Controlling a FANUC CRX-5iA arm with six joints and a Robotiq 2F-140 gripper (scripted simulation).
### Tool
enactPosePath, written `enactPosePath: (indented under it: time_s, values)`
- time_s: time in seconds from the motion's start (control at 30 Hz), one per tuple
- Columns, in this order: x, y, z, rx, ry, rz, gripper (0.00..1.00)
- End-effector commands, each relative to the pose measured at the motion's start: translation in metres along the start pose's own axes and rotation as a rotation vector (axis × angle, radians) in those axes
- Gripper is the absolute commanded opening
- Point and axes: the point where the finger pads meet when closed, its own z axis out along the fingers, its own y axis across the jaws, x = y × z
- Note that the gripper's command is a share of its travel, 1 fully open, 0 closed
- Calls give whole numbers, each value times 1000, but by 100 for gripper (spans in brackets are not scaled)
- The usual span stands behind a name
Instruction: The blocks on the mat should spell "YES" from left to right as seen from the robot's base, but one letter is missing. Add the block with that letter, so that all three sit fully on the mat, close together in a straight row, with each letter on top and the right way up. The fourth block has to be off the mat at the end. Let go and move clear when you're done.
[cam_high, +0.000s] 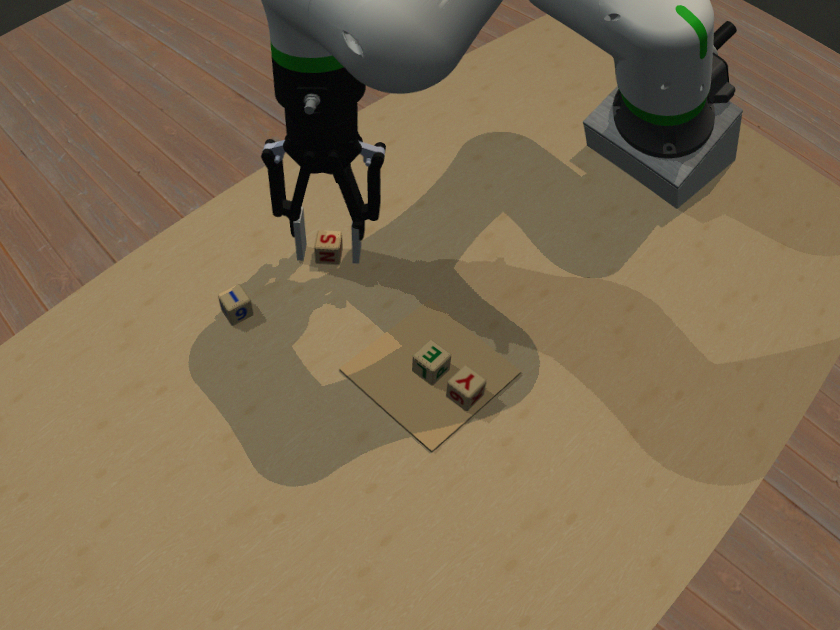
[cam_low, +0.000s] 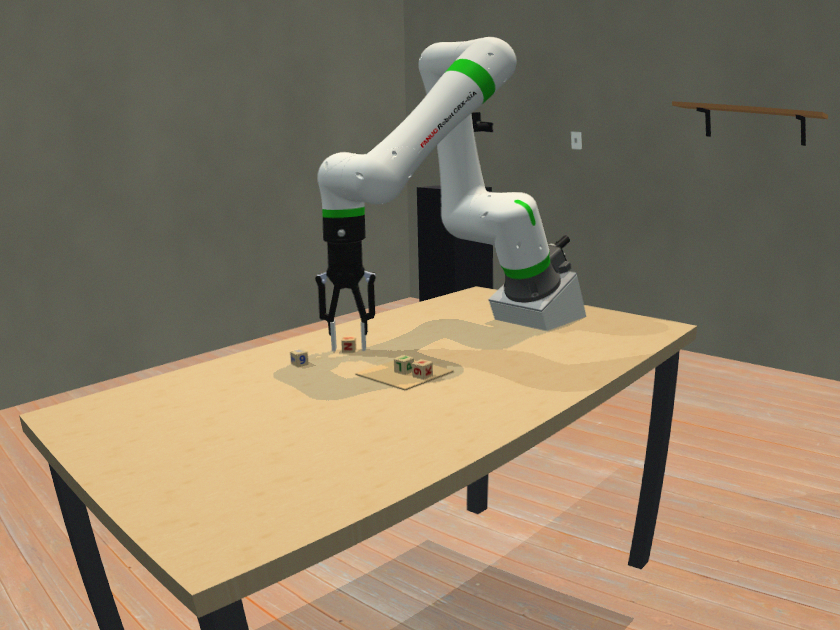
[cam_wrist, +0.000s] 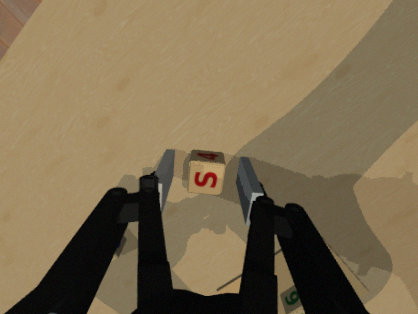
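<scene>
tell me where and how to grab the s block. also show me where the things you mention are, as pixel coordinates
Grip the S block (cam_high: 328, 246) (cam_low: 348, 345) (cam_wrist: 206, 176) by two opposite upright sides, coming from above: it's a small cube, flat on the table (cam_high: 284, 542) (cam_low: 271, 461) (cam_wrist: 100, 100), and the gripper (cam_high: 328, 257) (cam_low: 348, 347) (cam_wrist: 206, 166) points down with an open finger on either side.

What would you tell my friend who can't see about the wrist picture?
A block with a red S on top sits on the table between the open fingers of the end effector, touching neither. Lower right, partly hidden, is a block with a green 6.
</scene>
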Motion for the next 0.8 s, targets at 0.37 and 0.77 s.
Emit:
enactPosePath:
  time_s: [0.37,0.77]
  values:
    - [0,0,0,0,0,0,28]
    - [0,0,0,0,0,0,28]
